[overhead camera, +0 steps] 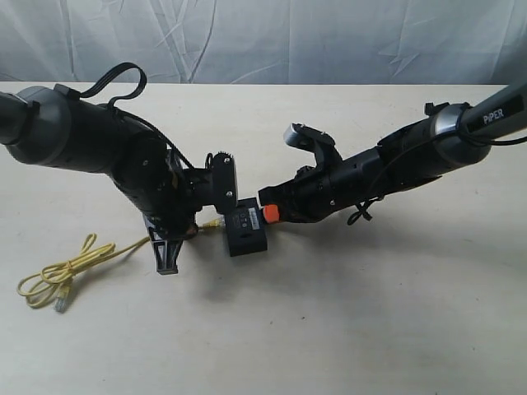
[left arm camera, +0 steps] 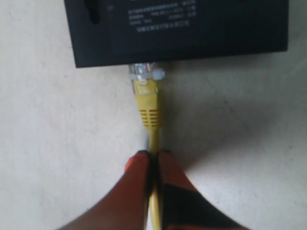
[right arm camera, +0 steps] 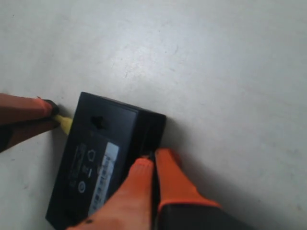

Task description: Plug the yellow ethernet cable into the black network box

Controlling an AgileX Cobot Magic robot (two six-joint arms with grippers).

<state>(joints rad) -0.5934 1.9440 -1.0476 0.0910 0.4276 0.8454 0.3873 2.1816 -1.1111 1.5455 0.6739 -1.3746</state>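
The black network box (overhead camera: 247, 232) lies flat on the table between both arms, white label up (right arm camera: 103, 179). My left gripper (left arm camera: 152, 155) is shut on the yellow ethernet cable (left arm camera: 149, 108) just behind its boot. The clear plug (left arm camera: 143, 72) meets the box's side wall (left arm camera: 177, 33); how deep it sits is hidden. The rest of the cable trails to a loose coil (overhead camera: 62, 271) at the left, where the other plug lies. My right gripper (right arm camera: 153, 160) is shut, its orange tips pressed against the opposite end of the box (right arm camera: 115, 143). The right wrist view also shows the left fingers (right arm camera: 29, 115).
The beige table (overhead camera: 370, 313) carries nothing else. A pale wrinkled backdrop (overhead camera: 329, 37) hangs behind its far edge. The left arm's dark bulk (overhead camera: 90, 144) and the right arm (overhead camera: 412, 160) lean in from either side.
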